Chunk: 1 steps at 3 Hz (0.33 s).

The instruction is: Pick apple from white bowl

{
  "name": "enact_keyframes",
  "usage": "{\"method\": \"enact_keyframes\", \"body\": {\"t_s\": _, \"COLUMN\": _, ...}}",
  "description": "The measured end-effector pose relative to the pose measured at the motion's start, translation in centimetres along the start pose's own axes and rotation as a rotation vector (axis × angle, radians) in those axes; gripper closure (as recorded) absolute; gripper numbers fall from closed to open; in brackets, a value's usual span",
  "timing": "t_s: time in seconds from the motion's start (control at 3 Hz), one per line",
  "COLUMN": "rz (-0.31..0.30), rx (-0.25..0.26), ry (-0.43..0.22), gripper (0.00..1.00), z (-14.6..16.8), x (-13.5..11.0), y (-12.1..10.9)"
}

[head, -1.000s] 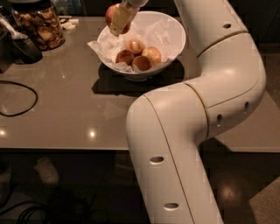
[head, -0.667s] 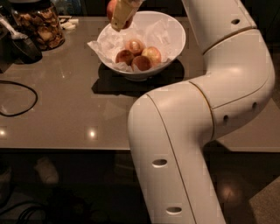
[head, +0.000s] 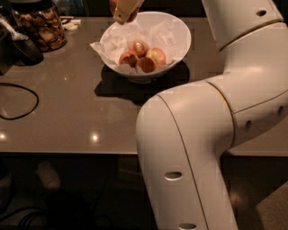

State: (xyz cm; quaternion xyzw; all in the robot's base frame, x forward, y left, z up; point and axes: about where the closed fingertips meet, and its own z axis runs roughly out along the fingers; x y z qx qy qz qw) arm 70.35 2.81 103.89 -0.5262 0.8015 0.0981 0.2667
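Aloft, gripper (head: 122, 14) clasps apple (head: 112, 5) over white bowl (head: 181, 33) rim.

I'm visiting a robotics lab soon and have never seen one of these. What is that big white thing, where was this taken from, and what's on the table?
The big white shape is the robot's arm, bent like an elbow over a brown table. There is one picture; its camera looks down past the arm, mounting unknown. At the top edge the gripper, a two-finger clamp, is shut on a reddish apple, held clear of the white bowl lined with paper. Four smaller apples lie in that bowl. At left are a glass jar of brown snacks and a black cable.
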Motion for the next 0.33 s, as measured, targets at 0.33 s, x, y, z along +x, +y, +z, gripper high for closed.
{"method": "enact_keyframes", "body": {"t_s": 0.33, "rz": 0.021, "rx": 0.009, "ry": -0.014, "gripper": 1.0, "z": -2.61, "x": 0.55, "y": 0.6}}
